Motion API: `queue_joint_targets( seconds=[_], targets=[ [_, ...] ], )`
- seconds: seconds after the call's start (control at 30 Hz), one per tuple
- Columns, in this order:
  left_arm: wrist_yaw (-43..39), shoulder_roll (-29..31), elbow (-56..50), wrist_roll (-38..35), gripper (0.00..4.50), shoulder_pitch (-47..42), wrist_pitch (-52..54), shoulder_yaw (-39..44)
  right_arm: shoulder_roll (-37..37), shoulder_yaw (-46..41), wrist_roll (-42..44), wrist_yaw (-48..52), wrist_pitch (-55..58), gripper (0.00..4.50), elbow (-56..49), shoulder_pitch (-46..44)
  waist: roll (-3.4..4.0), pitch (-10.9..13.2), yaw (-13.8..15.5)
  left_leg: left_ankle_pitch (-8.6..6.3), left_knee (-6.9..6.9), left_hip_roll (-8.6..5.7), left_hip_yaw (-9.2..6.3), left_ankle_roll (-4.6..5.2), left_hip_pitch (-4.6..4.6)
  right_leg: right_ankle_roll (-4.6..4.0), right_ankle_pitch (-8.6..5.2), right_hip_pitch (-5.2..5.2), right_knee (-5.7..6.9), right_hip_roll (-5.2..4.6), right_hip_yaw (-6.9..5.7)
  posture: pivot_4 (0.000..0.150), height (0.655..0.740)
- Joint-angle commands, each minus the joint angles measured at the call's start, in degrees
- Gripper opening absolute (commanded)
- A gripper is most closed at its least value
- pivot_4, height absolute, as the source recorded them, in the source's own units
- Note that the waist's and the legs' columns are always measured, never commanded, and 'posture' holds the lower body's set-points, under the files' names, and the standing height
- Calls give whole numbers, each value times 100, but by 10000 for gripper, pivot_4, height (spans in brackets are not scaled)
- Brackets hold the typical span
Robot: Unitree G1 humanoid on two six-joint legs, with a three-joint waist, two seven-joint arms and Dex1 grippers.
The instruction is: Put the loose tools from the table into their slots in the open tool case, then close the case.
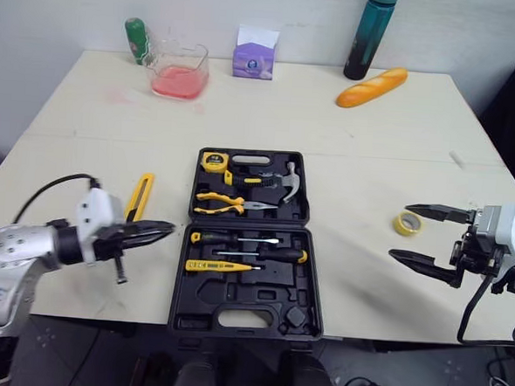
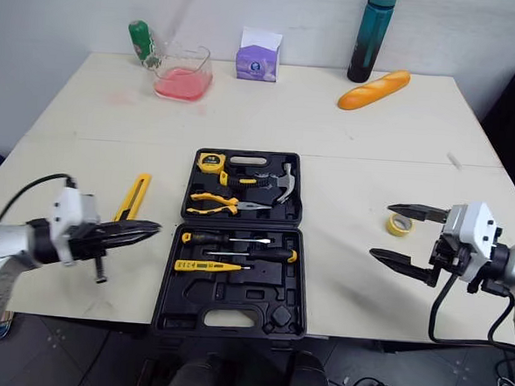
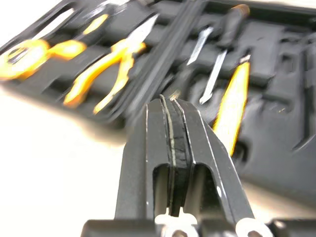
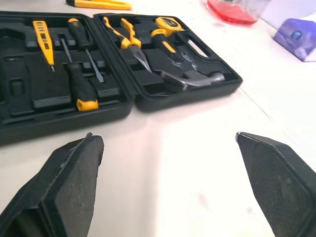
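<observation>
Since the utility knife (image 1: 139, 196) is left lying loose on the table (image 1: 401, 140) just left of the tool case (image 1: 249, 236), it's probably best gripped mid-body: light, stiff, slim. Left gripper (image 1: 170, 229) fingers are pressed shut, empty; right gripper (image 2: 381, 229) fingers are spread wide, empty.

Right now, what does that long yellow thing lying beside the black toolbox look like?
The yellow utility knife is long, slim and flat, plastic-looking, with a dark edge. It lies flat on the table, left of the open tool case and apart from it, its length running away from the robot. Nothing grips it.
</observation>
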Motion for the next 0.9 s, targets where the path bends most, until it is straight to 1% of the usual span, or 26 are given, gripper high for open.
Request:
queue_joint_targets(
  seconds=[0.03,0.13,0.2,0.23,0.33,0.43,0.47,0.5,0.6,0.7,0.9],
  targets=[
    [267,221,53,-6,232,261,181,792,-166,-625,-121,-139,-344,45000,546,62,-1,1,-7,-2,0,-1,1,2,0,0,0,0,-2,-1,0,1500,7400],
    [461,322,95,-34,232,793,421,1722,-238,-1204,-266,-472,-592,45000,1191,259,-1,2,-19,-7,-6,-5,3,7,-2,0,0,0,-8,-13,1,1500,7400],
    [497,237,330,68,6712,1121,239,2052,-278,-1415,-380,-669,-790,45000,1590,268,-1,2,-24,-12,-16,-7,8,8,1,1,0,0,-15,-16,-1,1500,7400],
    [550,171,521,141,8994,1259,118,2190,-306,-1506,-458,-761,-928,45000,1813,260,-1,2,-28,-12,-17,-7,9,9,1,1,0,0,-16,-17,-1,1500,7400],
    [958,36,1461,453,22369,1591,-374,2715,-473,-1799,-706,-1254,-1305,45000,2678,189,4,3,-53,-16,-20,-10,16,8,10,1,0,-4,-15,-26,2,1500,7400],
    [1237,93,1977,729,35636,1754,-726,2826,-601,-1773,-870,-1347,-1622,45000,3197,179,2,3,-133,-19,-32,-6,17,2,11,-3,-2,-10,-16,-46,1,1500,7400],
    [1330,23,2113,685,40719,1809,-748,2938,-652,-1750,-970,-1401,-1772,45000,3410,194,2,3,-146,-20,-33,-6,17,2,11,-3,-2,-10,-15,-51,0,1500,7400],
    [1394,-26,2211,639,44645,1847,-769,3012,-687,-1733,-1036,-1444,-1885,45000,3573,191,1,3,-154,-20,-35,-7,16,2,12,-3,-2,-11,-15,-57,0,1500,7400],
    [1453,-176,2323,516,44645,1999,-773,3138,-788,-1606,-1340,-1606,-2421,45000,4047,232,1,3,-173,-21,-42,-9,16,1,11,-3,-2,-11,-18,-66,0,1500,7400],
    [1491,-217,2381,461,44645,2050,-770,3201,-873,-1518,-1615,-2025,-2895,45000,4442,156,1,3,-183,-21,-48,-9,19,0,14,-3,-2,-12,-21,-66,-1,1500,7400],
    [1449,-161,2543,414,44645,2009,-907,3147,-833,-1276,-1663,-2173,-2926,45000,4704,-66,1,2,-196,-21,-51,-8,21,-5,21,-3,-2,-12,-18,-67,2,1500,7400]
  ],
)
